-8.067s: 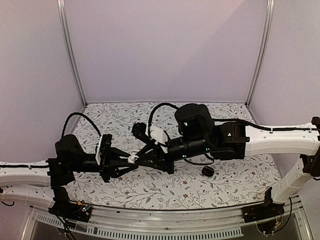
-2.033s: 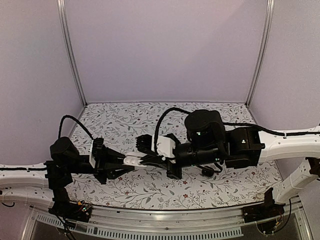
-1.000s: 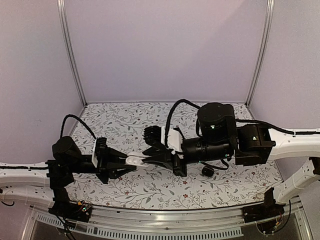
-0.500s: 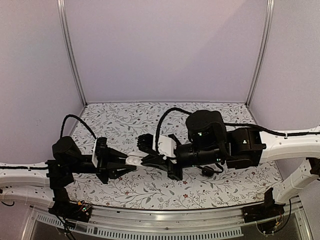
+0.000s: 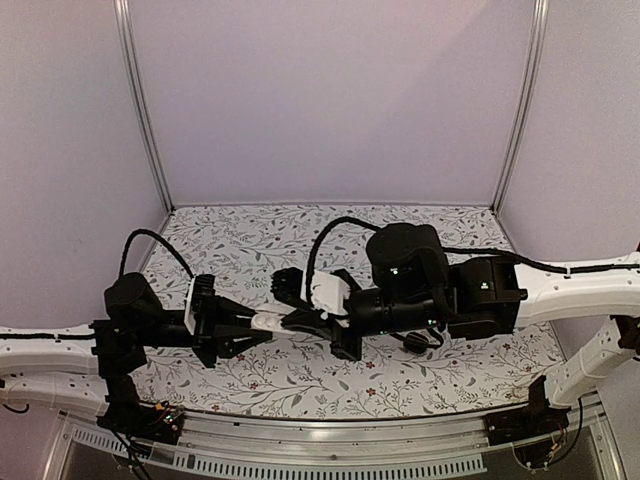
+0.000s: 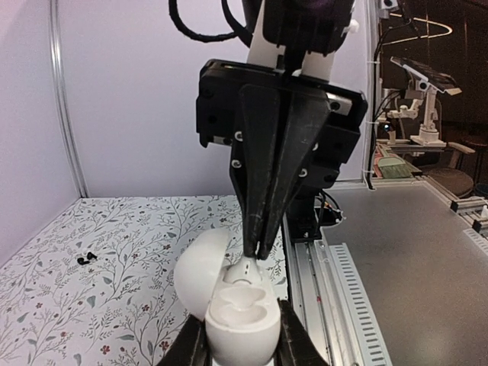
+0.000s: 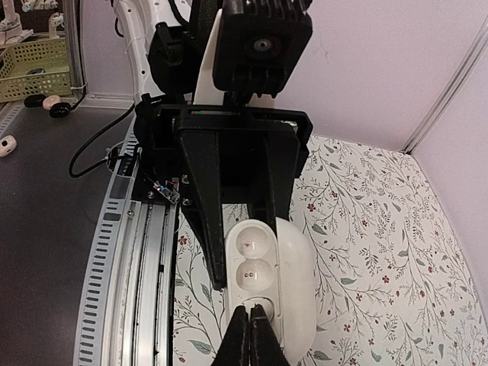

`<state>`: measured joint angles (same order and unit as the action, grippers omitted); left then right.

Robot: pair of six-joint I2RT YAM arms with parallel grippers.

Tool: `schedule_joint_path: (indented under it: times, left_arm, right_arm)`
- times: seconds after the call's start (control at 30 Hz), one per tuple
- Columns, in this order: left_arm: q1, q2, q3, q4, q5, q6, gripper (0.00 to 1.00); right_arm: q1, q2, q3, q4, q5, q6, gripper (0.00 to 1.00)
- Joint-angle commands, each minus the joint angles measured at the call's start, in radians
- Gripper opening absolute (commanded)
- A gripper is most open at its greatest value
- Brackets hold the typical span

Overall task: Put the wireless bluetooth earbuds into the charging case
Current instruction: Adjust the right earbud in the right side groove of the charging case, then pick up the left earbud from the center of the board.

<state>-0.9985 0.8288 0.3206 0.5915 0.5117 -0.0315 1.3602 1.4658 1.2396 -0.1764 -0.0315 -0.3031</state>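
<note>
My left gripper is shut on an open white charging case, holding it above the table with its lid swung left. My right gripper is shut, its tips at a small white earbud-shaped piece that sits at the near end of the case. Two wells of the case show empty in the right wrist view. Two tiny dark earbud pieces lie on the table, far left in the left wrist view.
A black rounded case lies on the floral table under my right arm, partly hidden. An aluminium rail runs along the near edge. Walls and corner posts enclose the table.
One second ago my right gripper was pulled back to the right of the case. It has moved left again and its tips now meet the case. The left arm holds still.
</note>
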Motion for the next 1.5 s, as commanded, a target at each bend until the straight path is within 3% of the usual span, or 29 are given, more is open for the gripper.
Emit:
schedule_joint_path:
  times: [0.0, 0.53, 0.67, 0.83, 1.03, 1.1, 1.2, 1.47]
  left_arm:
    - [0.003, -0.025, 0.011, 0.074, 0.022, -0.009, 0.0]
    - [0.015, 0.032, 0.028, 0.059, 0.012, -0.022, 0.0]
    - [0.017, 0.03, 0.021, 0.072, 0.016, -0.025, 0.0]
    - [0.021, 0.032, 0.021, 0.074, 0.02, -0.026, 0.0]
    - [0.023, 0.027, 0.017, 0.084, 0.023, -0.027, 0.0]
    - [0.025, 0.026, 0.017, 0.082, 0.018, -0.029, 0.0]
    - [0.027, 0.03, 0.015, 0.087, 0.015, -0.032, 0.0]
    - [0.028, 0.018, 0.014, 0.083, 0.011, -0.033, 0.0]
  right_arm:
    - [-0.007, 0.028, 0.014, -0.04, 0.027, 0.016, 0.02]
    - [-0.012, -0.084, 0.019, 0.044, -0.192, 0.019, 0.1]
    - [-0.105, -0.125, -0.013, 0.075, -0.249, 0.103, 0.13]
    - [-0.258, -0.181, -0.083, 0.103, -0.322, 0.215, 0.25]
    - [-0.287, -0.203, -0.12, 0.079, -0.323, 0.215, 0.32]
    - [-0.341, -0.203, -0.147, 0.086, -0.345, 0.255, 0.35]
    - [-0.514, -0.206, -0.203, 0.083, -0.358, 0.339, 0.43]
    - [-0.872, -0.099, -0.272, -0.006, -0.257, 0.442, 0.45]
